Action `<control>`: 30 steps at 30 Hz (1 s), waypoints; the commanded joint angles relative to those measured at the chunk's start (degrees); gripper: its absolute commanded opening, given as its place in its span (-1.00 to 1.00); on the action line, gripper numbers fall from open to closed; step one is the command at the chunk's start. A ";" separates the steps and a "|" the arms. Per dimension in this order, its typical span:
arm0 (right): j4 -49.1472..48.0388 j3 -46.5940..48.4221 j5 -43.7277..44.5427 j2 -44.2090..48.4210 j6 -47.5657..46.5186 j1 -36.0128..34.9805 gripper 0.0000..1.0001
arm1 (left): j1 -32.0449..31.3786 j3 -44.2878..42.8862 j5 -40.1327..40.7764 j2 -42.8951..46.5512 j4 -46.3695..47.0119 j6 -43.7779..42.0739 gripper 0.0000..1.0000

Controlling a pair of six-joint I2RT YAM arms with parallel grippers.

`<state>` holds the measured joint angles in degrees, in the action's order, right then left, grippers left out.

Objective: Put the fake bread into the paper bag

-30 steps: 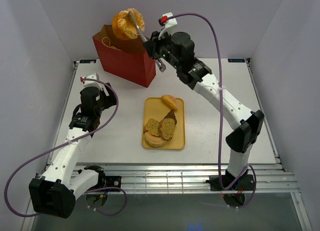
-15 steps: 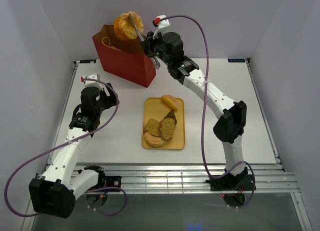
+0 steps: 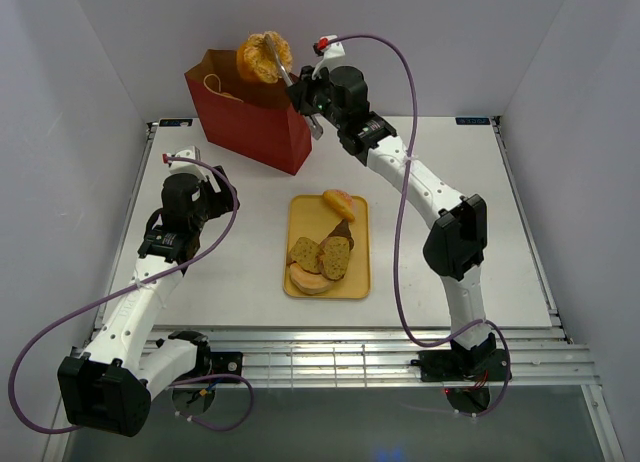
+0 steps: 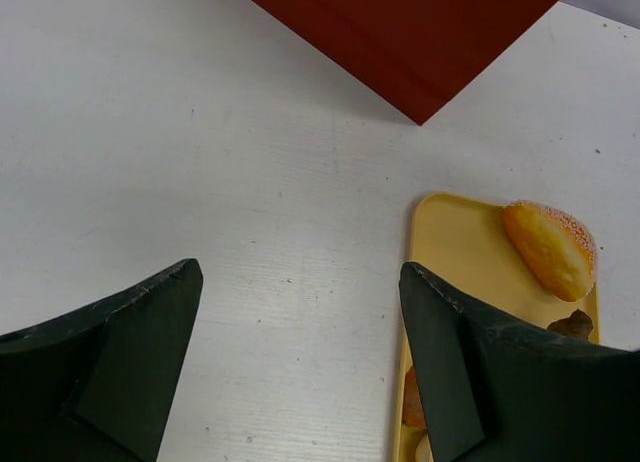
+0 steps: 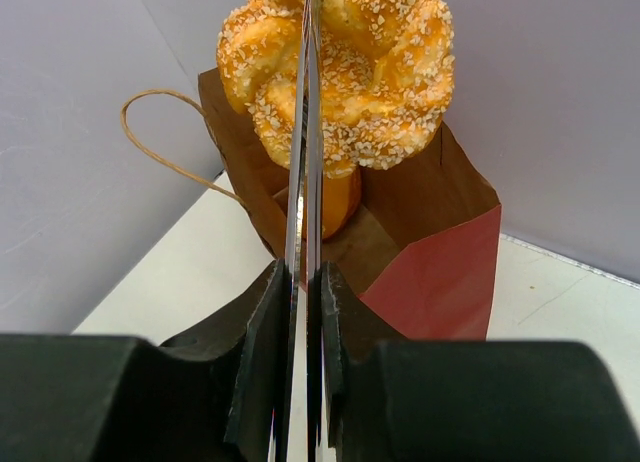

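Left gripper (image 4: 297,282): spread wide, holding nothing, hovering over the white surface (image 3: 450,232) just left of the tray.

Paper bag (image 3: 250,122): upright at the back left, mouth open. An orange piece (image 5: 342,204) is inside, low in the bag.

Seeded roll (image 3: 264,57): in the air above the bag mouth, toward its right edge and not yet below the rim.

Right gripper (image 3: 290,90): squeezing metal tongs that pinch that roll, with their thin arms nearly pressed together in a groove between two lobes.

Handling, as a judgement: a toy bread is likely light and fairly stiff. The glossy skin could slip, but the seed coating gives some bite. A groove or the waist looks the better hold, since a rounded lobe would squirt out. The bag is thin paper and easy to tip, so the rim is best left untouched.

Tray (image 3: 358,282): holds a sugared roll (image 3: 339,203), slices (image 3: 320,254) and a pale bun (image 3: 310,280). The slices are best taken across the flat faces.
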<state>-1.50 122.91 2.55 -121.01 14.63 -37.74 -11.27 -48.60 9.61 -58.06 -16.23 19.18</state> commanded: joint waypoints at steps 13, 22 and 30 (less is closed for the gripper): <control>-5.27 -1.80 -4.92 1.30 2.77 0.38 -0.26 | -0.25 -0.36 -0.82 0.41 1.20 0.42 0.81; -3.51 -2.15 -4.83 3.50 1.63 0.30 -0.24 | -0.25 -0.44 -0.55 0.23 1.11 0.33 0.81; -1.85 -4.52 -4.83 8.06 0.22 0.29 -0.23 | -0.16 -0.36 0.06 -0.21 1.02 0.24 0.81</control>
<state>-1.26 118.26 -1.96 -118.93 16.03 -37.50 -11.27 -48.60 9.61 -58.11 -16.23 19.38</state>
